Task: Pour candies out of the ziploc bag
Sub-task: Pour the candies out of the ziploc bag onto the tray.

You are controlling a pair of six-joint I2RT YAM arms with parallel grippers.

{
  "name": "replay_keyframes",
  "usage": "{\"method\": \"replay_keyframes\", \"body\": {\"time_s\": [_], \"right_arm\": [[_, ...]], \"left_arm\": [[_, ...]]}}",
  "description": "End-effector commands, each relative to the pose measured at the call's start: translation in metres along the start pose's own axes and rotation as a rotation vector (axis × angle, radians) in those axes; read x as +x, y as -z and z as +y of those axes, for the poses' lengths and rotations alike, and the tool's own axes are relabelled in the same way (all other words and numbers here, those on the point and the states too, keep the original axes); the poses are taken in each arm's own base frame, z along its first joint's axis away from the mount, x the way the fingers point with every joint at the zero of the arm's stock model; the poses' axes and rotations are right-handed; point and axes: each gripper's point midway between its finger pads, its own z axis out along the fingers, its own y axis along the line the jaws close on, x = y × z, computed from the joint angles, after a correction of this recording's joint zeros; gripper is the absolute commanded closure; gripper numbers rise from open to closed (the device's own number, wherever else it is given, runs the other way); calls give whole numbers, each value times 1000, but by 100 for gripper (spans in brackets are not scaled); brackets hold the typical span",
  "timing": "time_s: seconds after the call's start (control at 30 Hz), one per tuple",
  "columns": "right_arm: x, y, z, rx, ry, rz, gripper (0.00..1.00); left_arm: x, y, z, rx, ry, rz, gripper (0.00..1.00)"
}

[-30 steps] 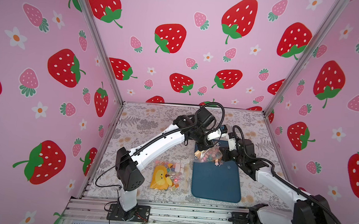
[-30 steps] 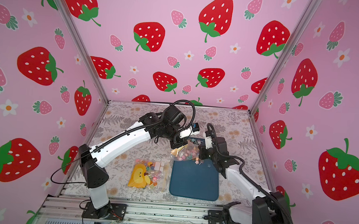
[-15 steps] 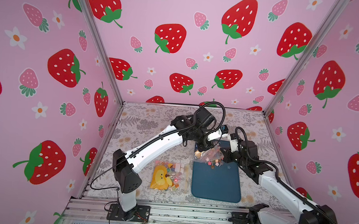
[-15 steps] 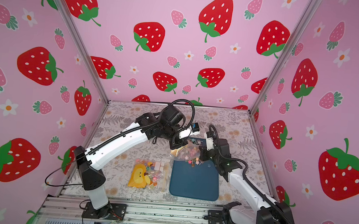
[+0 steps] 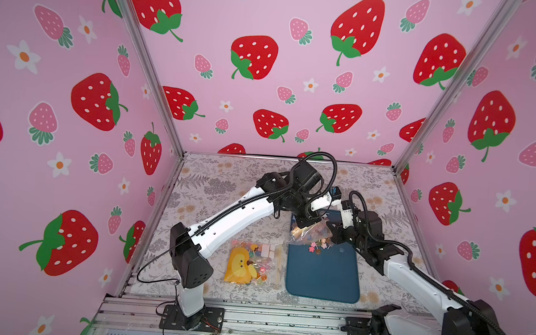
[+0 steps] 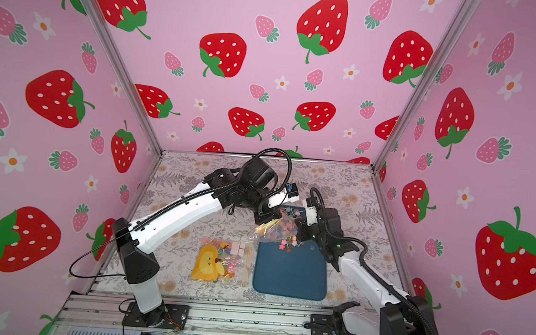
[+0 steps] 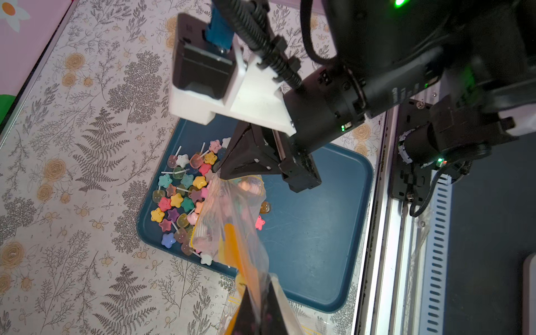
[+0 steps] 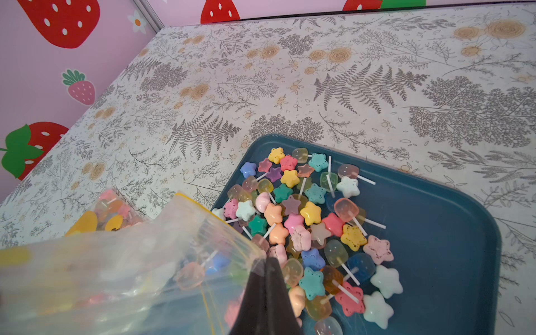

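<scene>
No writing clear enough to read, only faint pale lettering on the black housing of the right arm (image 7: 396, 95), too small and blurred to make out

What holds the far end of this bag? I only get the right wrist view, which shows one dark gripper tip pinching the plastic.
Observer: The left gripper is shut on the other end of the ziploc bag, as the left wrist view shows.
Operator: Do any candies lie away from the heap?
Observer: Yes. The left wrist view shows a pink star and an amber piece on the tray, across the bag from the heap of candies.
Operator: And the blurred yellow shape beyond the bag?
Observer: In both top views it is a second clear bag with a yellow cartoon print, lying flat left of the tray.
</scene>
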Motion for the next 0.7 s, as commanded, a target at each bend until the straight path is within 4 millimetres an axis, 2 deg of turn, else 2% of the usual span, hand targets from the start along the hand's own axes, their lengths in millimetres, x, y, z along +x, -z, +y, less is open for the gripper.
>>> {"method": "replay_keyframes", "body": {"time_s": [0.0, 0.13, 0.23, 0.33, 0.43, 0.53, 0.67], "right_arm": [[45, -6, -26, 111, -18, 153, 100], [42, -7, -23, 99, -21, 164, 100], [31, 2, -18, 90, -23, 130, 100], [32, 6, -24, 125, -5, 119, 100], [39, 5, -26, 130, -3, 171, 100], [40, 6, -26, 134, -7, 172, 100], [32, 12, -23, 134, -11, 151, 100]], "left_arm": [[-44, 44, -20, 58, -30, -173, 100], [-41, 41, -18, 56, -30, -165, 100], [-49, 49, -20, 60, -45, -195, 100], [-46, 54, 1, -15, -41, -215, 100], [-52, 63, 15, -4, 11, -275, 100], [-60, 68, 16, 28, 23, -319, 100], [-64, 63, 7, 112, 44, -315, 100]]}}
